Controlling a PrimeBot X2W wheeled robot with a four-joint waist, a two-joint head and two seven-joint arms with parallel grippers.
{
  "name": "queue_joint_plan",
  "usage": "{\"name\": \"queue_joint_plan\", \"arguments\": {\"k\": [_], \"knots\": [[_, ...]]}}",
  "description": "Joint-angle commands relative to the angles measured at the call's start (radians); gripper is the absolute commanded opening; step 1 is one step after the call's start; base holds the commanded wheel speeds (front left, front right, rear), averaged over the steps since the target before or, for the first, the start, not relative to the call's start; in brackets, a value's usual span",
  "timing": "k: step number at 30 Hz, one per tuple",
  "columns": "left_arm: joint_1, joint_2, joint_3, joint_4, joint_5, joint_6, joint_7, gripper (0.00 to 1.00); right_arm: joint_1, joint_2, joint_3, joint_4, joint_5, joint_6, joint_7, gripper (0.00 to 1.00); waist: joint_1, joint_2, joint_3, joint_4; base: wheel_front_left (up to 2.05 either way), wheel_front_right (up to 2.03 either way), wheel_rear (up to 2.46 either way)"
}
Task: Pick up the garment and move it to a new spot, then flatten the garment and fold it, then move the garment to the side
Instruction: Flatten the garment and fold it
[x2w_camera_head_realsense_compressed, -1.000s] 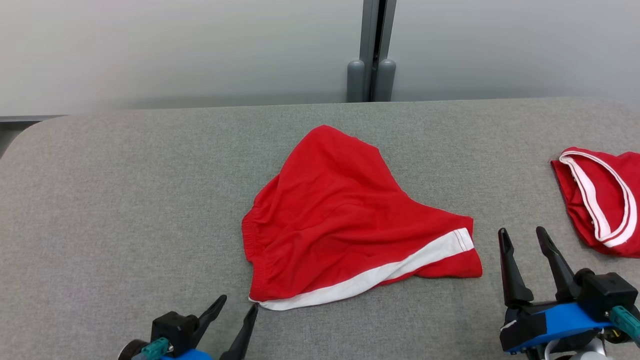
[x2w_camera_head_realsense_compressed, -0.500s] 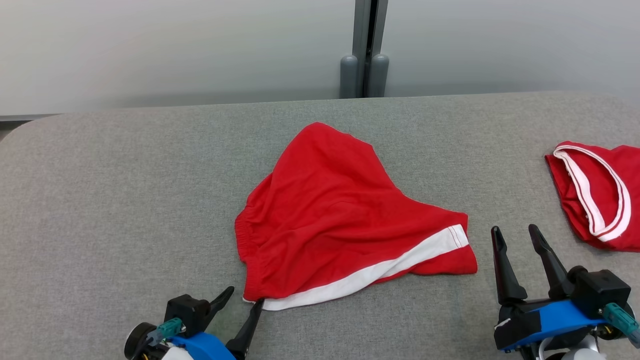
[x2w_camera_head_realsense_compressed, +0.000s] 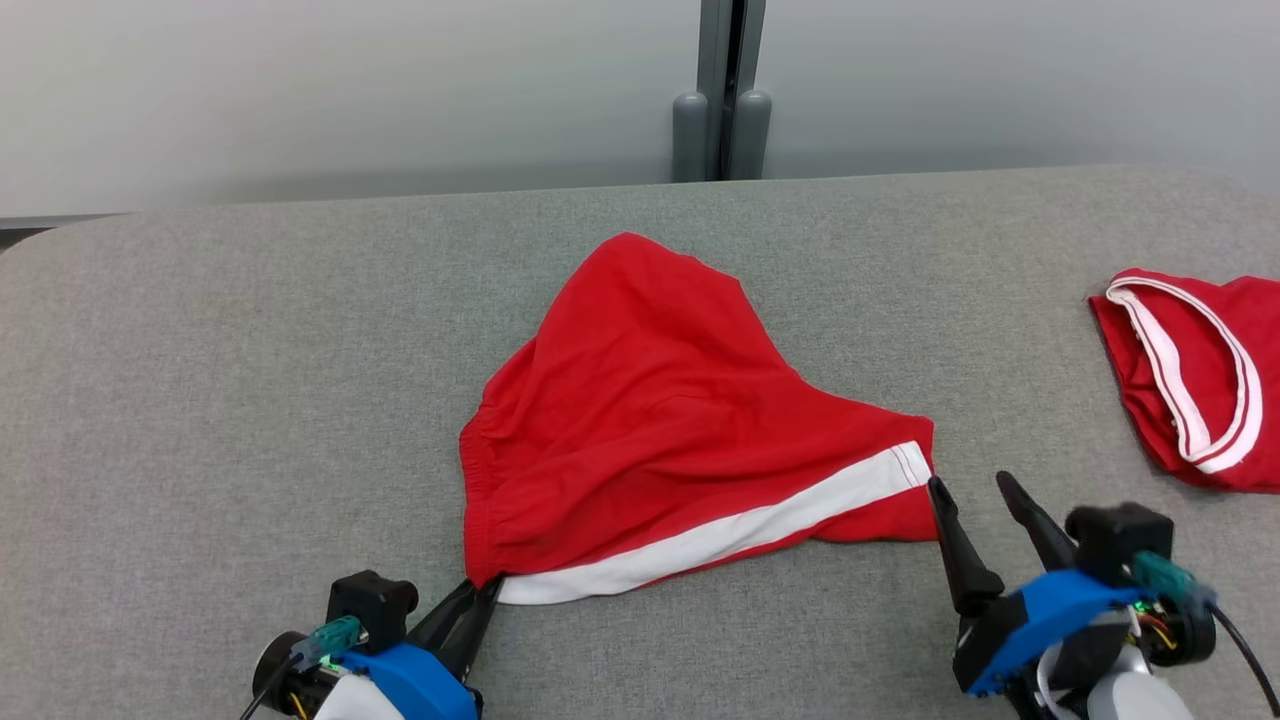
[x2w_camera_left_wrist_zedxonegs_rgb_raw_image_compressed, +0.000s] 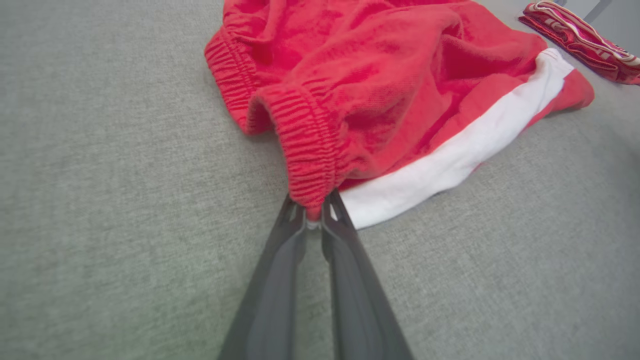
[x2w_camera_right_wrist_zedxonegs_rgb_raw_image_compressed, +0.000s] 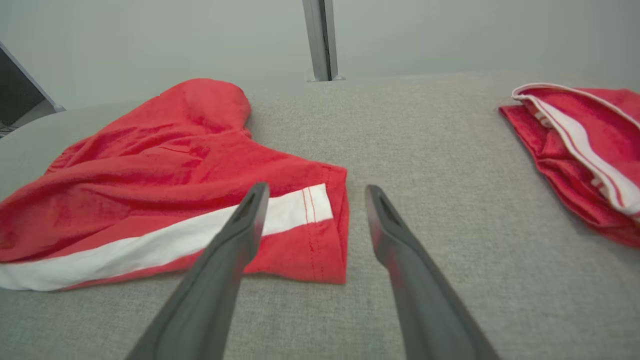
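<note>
On table, left gripper pinching corner of red shorts, right gripper wide

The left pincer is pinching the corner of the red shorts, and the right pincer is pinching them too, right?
The left pincer is shut on the red shorts at their waistband corner, but the right pincer is open by their hem, holding nothing, as the right wrist view shows.
</note>
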Motion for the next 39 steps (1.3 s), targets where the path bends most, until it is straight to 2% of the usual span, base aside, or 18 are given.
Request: {"name": "queue_joint_plan", "arguments": {"k": [1,7,13,18,27,30,33,35,36,37,38,39], "knots": [[-0.024,0.000,-0.004,0.010,-0.003,-0.001,-0.012,0.00,-0.037,-0.001,-0.001,0.022,0.003,0.000,0.052,1.00,-0.0001,0.0000,0.004,0.002,0.00,0.00,0.00],[-0.048,-0.003,-0.022,0.031,-0.010,-0.001,-0.031,0.00,-0.141,-0.001,0.013,0.105,-0.009,0.000,0.254,1.00,-0.0001,0.0000,0.015,0.007,0.00,0.00,0.00],[-0.073,-0.010,-0.036,0.041,-0.016,-0.001,-0.044,0.00,-0.221,-0.002,0.016,0.164,-0.043,0.000,0.373,1.00,-0.0001,0.0000,0.029,0.017,0.00,0.00,0.00],[-0.088,-0.009,-0.049,0.044,-0.021,-0.001,-0.053,0.00,-0.266,-0.002,0.010,0.228,-0.065,0.000,0.433,1.00,-0.0001,0.0000,0.038,0.027,0.00,0.00,0.00],[-0.108,-0.001,-0.065,0.041,-0.036,-0.001,-0.066,0.00,-0.293,-0.001,0.056,0.271,-0.037,0.000,0.415,1.00,-0.0001,0.0000,0.046,0.037,0.00,0.00,0.00],[-0.108,0.002,-0.066,0.045,-0.040,-0.001,-0.069,0.00,-0.281,-0.012,0.092,0.253,-0.015,0.000,0.388,0.88,-0.0001,0.0000,0.045,0.033,0.00,0.00,0.00],[-0.106,0.004,-0.065,0.047,-0.044,-0.001,-0.071,0.00,-0.268,-0.011,0.104,0.235,-0.006,0.000,0.375,0.87,-0.0001,0.0000,0.041,0.030,0.00,0.00,0.00],[-0.104,0.005,-0.063,0.049,-0.044,-0.001,-0.073,0.00,-0.255,-0.011,0.111,0.220,-0.001,0.000,0.370,0.80,-0.0001,0.0000,0.039,0.027,0.00,0.00,0.00],[-0.104,0.006,-0.061,0.049,-0.044,-0.001,-0.074,0.00,-0.253,-0.012,0.113,0.213,0.002,0.000,0.369,0.67,-0.0001,0.0000,0.038,0.025,0.00,0.00,0.00],[-0.104,0.006,-0.060,0.050,-0.045,-0.001,-0.075,0.00,-0.252,-0.014,0.116,0.208,0.003,0.000,0.370,0.42,-0.0001,0.0000,0.038,0.024,0.00,0.00,0.00],[-0.105,0.006,-0.060,0.050,-0.045,-0.001,-0.075,0.00,-0.251,-0.020,0.117,0.209,0.000,0.000,0.375,0.36,-0.0001,0.0000,0.037,0.024,0.00,0.00,0.00],[-0.106,0.005,-0.061,0.050,-0.045,-0.001,-0.075,0.00,-0.252,-0.024,0.119,0.213,-0.007,0.000,0.380,0.24,-0.0001,0.0000,0.037,0.024,0.00,0.00,0.00]]}}
